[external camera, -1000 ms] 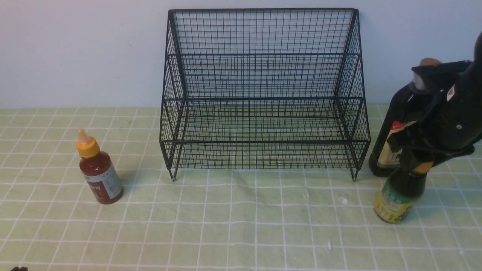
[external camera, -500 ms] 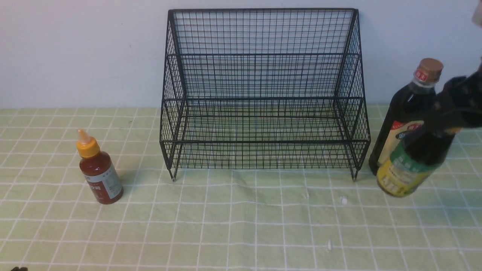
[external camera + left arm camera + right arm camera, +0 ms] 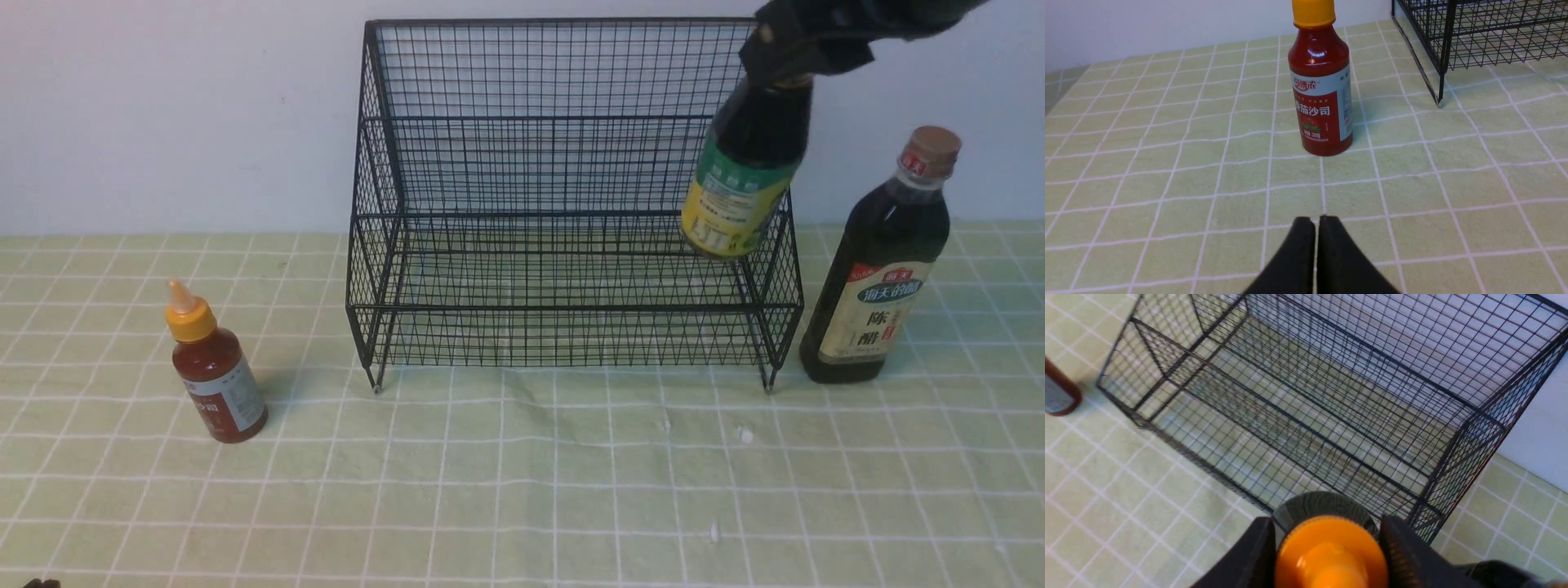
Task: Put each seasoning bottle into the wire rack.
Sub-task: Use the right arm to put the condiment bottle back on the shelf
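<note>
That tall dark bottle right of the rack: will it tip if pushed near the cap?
The tall dark bottle stands high for its base, so probably yes. It looks dark nearly to the neck, so likely full and heavy. Its glossy sides may slip.

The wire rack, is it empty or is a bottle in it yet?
Empty. The wire rack shows only bare mesh inside; the green-label bottle hangs in the right pincer.

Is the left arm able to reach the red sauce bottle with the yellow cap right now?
Probably yes. The red sauce bottle stands upright straight ahead of the left arm, with only bare tablecloth between them, and the wire rack stands off to one side. Its jaws are shut and must open first.
</note>
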